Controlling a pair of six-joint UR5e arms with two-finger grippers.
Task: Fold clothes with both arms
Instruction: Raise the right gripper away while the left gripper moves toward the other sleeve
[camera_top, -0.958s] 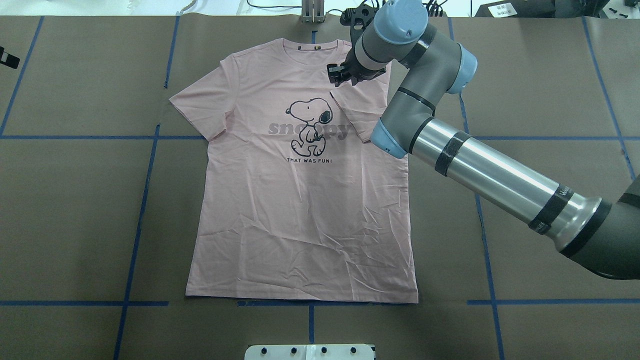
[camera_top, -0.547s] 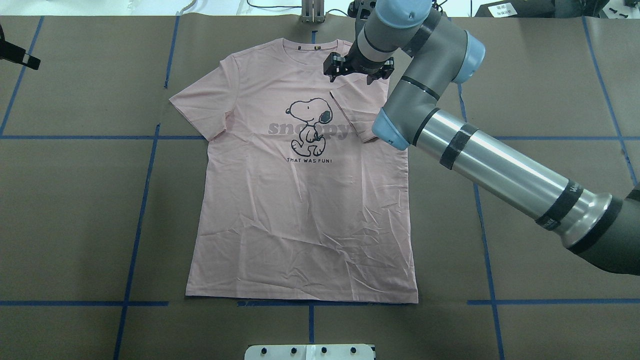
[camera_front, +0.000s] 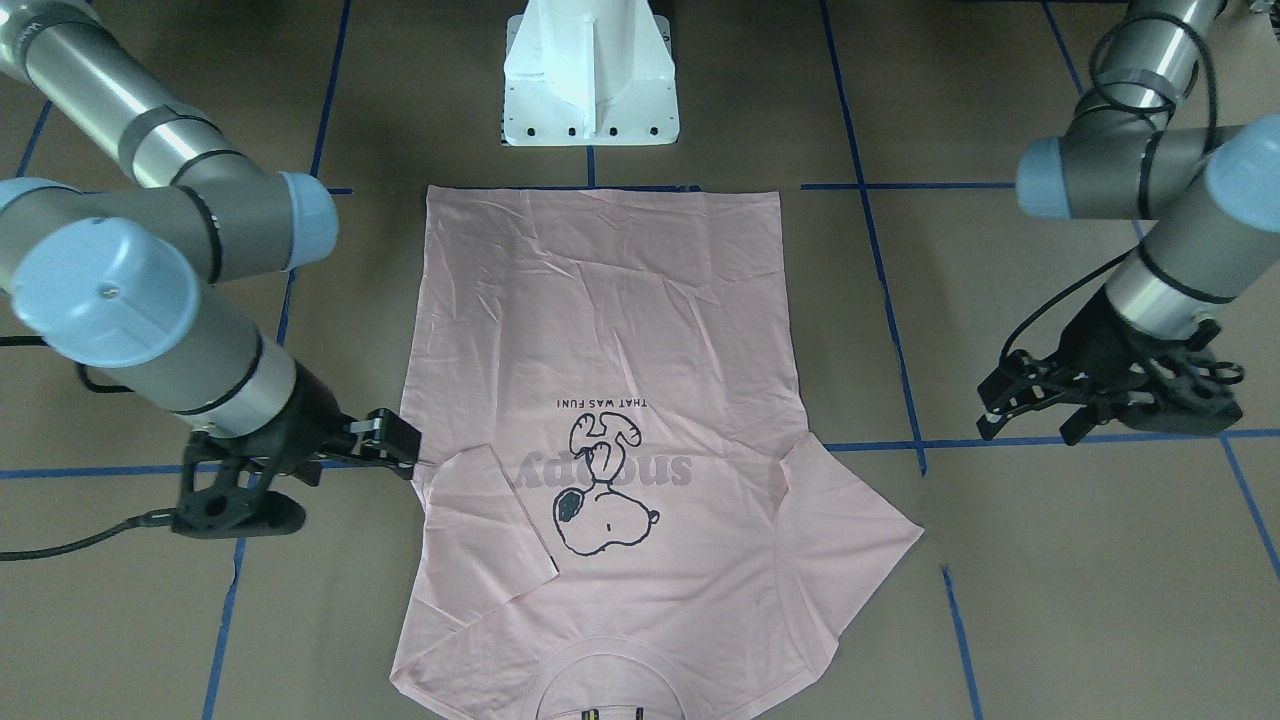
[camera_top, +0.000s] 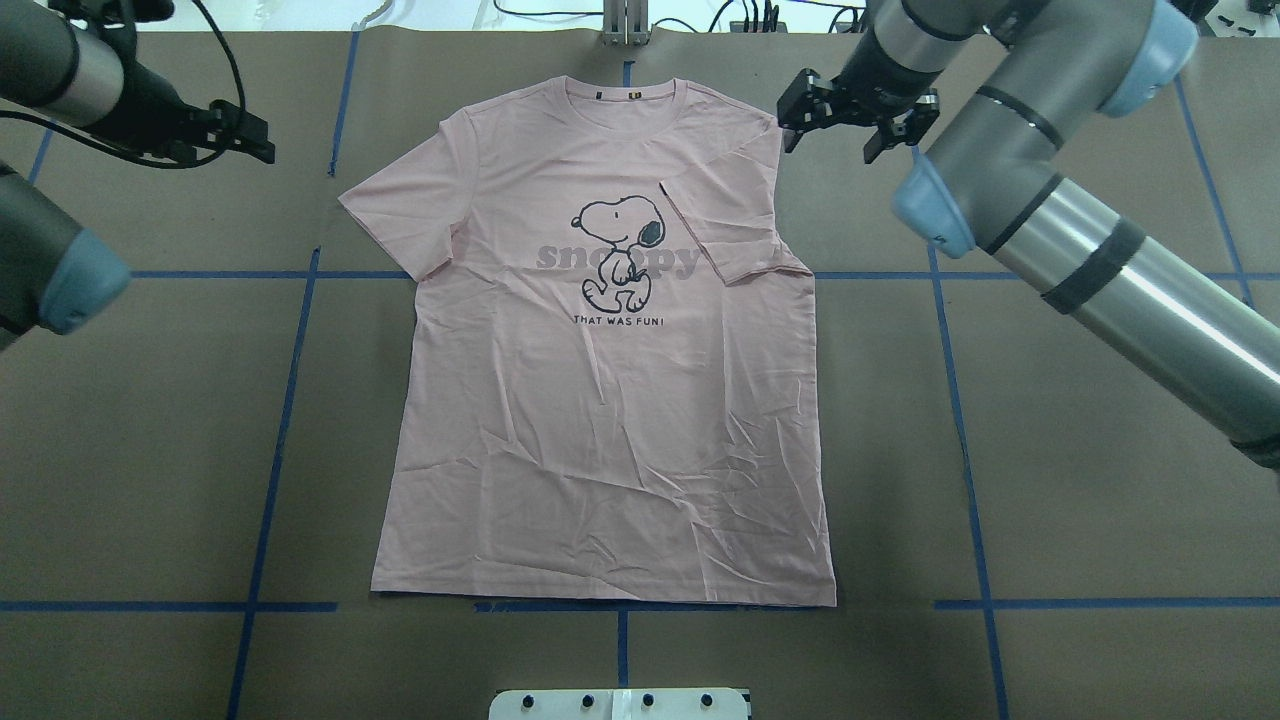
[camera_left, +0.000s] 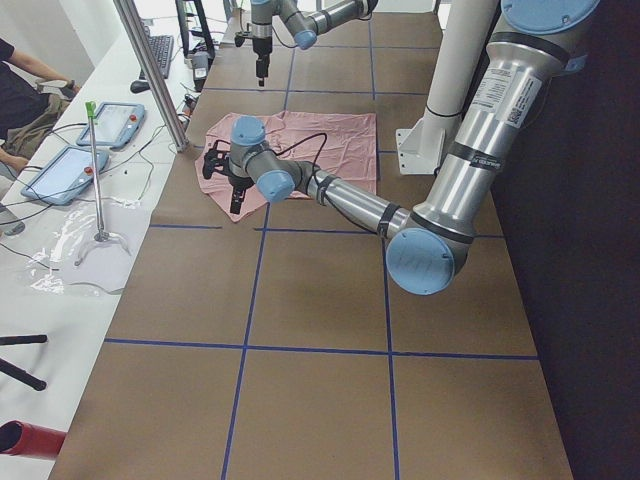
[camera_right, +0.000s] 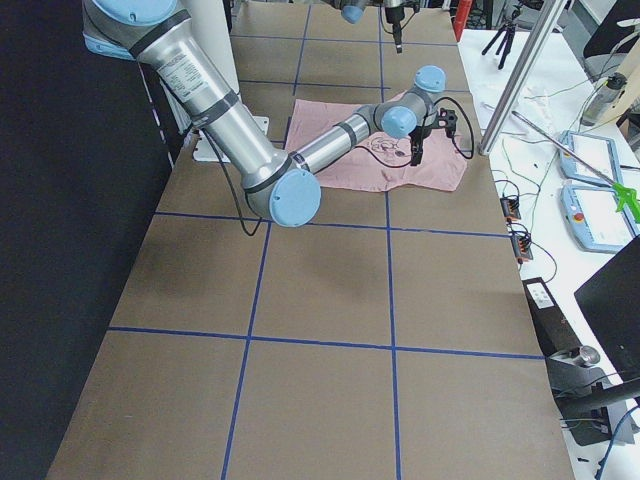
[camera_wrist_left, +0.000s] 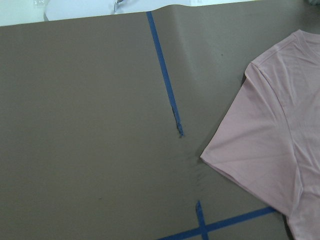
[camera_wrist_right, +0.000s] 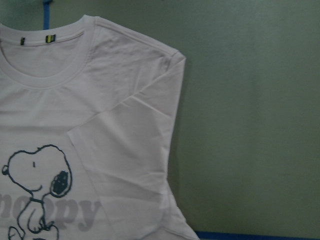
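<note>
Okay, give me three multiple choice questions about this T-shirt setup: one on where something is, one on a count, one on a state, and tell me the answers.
1. Where is the right end effector?
A) over the dog print
B) beside the T-shirt at its shoulder, off the fabric
C) at the hem

2. How many sleeves are folded in over the chest?
A) none
B) one
C) both

3. What does the left end effector hold?
A) a sleeve
B) the hem
C) nothing

Answers:
1 B: it hangs over the table just off the shoulder edge.
2 B: only the sleeve on the robot's right lies folded in, and the other sleeve is spread flat.
3 C: it is open over the table, apart from the shirt.
</note>
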